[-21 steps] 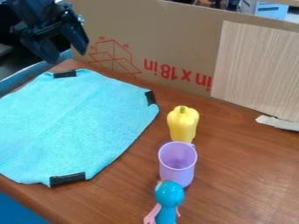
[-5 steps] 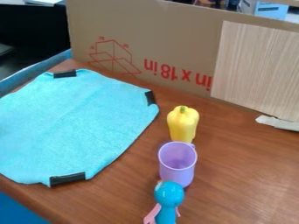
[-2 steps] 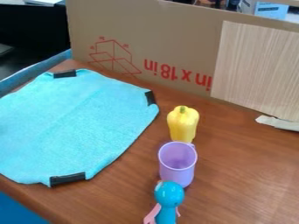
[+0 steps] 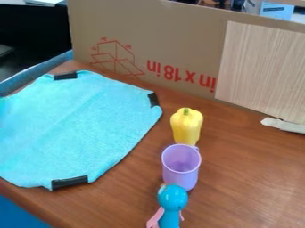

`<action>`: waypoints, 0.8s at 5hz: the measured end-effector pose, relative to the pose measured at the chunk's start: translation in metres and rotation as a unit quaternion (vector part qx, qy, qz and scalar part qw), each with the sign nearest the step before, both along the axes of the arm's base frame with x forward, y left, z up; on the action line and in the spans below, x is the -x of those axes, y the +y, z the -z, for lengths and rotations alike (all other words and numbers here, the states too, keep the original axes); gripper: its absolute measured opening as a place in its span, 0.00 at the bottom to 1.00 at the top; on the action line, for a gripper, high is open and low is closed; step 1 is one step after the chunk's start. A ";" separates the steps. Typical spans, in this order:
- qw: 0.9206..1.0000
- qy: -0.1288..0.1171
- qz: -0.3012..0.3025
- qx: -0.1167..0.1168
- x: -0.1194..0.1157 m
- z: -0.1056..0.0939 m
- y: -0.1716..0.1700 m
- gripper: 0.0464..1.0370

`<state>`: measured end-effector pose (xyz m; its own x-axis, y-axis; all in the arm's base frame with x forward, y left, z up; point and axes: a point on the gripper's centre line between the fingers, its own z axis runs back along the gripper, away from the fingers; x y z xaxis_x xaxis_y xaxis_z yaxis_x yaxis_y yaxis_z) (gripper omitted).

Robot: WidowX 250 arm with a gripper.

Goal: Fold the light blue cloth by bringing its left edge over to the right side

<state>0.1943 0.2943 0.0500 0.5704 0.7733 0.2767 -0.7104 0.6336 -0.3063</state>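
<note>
A yellow bell pepper [image 4: 186, 125] stands upright right of the cloth. Just in front of it is a purple cup [image 4: 181, 167], its open top facing up and its small handle toward the pepper. A blue toy figure with a round head [image 4: 172, 198] and pink limbs is at the bottom, close against the cup's near side. The turquoise cloth [image 4: 77, 127] lies spread over the left of the table, with black tape at several of its edges.
A cardboard panel [image 4: 143, 26] with red print walls off the back of the brown table [image 4: 250, 178]. A light wood-grain board [image 4: 262, 67] leans on it at the right, near a torn white strip [image 4: 285, 125].
The gripper, at the upper left over the cloth's far corner about four seconds ago, has left that spot. The pepper, cup and toy have stayed put.
</note>
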 end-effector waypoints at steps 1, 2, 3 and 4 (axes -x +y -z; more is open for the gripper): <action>0.999 -0.016 -0.006 0.028 -0.015 -0.029 -0.006 0.01; 0.998 -0.039 -0.004 0.044 -0.045 -0.055 -0.024 0.01; 0.997 -0.045 -0.007 0.061 -0.071 -0.063 -0.043 0.01; 0.997 -0.050 -0.004 0.055 -0.096 -0.062 -0.061 0.01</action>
<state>0.2907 0.2333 0.1122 0.5373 0.8069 0.2457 -0.6778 0.5864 -0.4436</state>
